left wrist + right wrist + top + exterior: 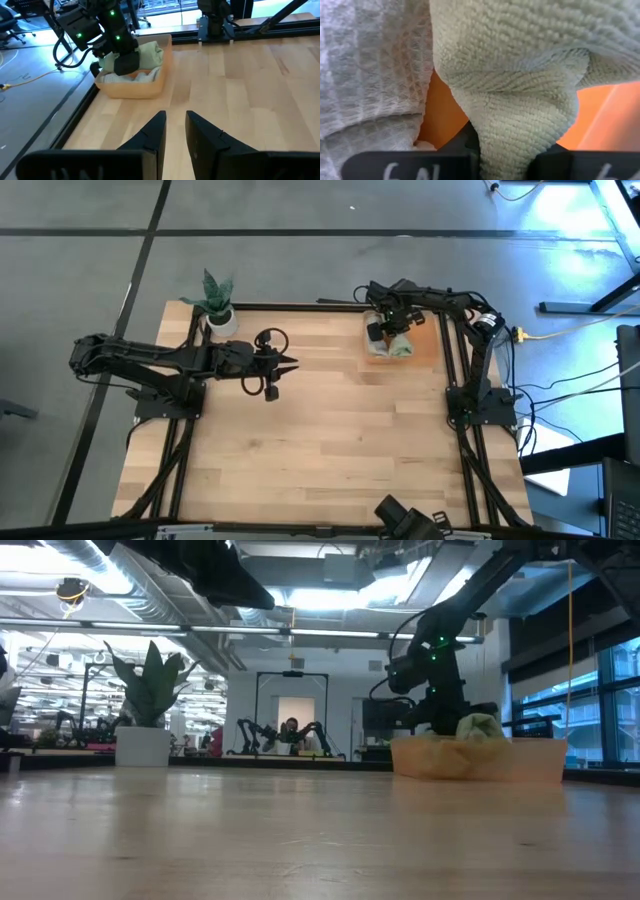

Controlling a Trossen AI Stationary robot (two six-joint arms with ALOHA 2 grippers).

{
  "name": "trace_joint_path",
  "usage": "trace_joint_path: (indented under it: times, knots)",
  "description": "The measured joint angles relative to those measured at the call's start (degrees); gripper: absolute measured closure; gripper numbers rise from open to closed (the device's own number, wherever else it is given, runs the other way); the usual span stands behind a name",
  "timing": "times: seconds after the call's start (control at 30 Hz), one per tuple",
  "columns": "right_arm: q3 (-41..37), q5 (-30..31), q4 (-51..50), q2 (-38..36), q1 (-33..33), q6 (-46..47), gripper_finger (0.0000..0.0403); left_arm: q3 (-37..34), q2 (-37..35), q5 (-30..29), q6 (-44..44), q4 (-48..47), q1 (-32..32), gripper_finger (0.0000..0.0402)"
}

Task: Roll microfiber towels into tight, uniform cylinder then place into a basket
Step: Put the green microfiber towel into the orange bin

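The orange basket (pixel 428 338) stands at the table's far right. In it the light green towel (pixel 148 54), bunched into a roll, lies beside the light grey towel (pixel 365 75). My right gripper (pixel 381 332) points down into the basket and is shut on the green towel. My left gripper (pixel 175 131) hovers over the table's far left part, facing the basket from a distance, its fingers open with nothing between them. My right gripper pinches a thick bunch of the green towel (pixel 520 135) between its two fingers, which come from above and point down. The towel bulges out past the fingers, and its bulk sits in the basket (pixel 440 115), next to the grey towel.
A small white pot with a green plant (pixel 218 315) stands at the table's far left corner, close behind my left arm. The wooden table top (pixel 330 440) stretches bare between the two arms and toward the near edge.
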Motion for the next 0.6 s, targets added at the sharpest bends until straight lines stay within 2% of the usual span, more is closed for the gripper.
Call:
trace_joint_path:
  times: [0.6]
  knots:
    - [0.0,0.0,1.6,0.4,0.5,0.5,0.0357,0.0,0.0,0.0,1.8,0.0,0.0,0.0337]
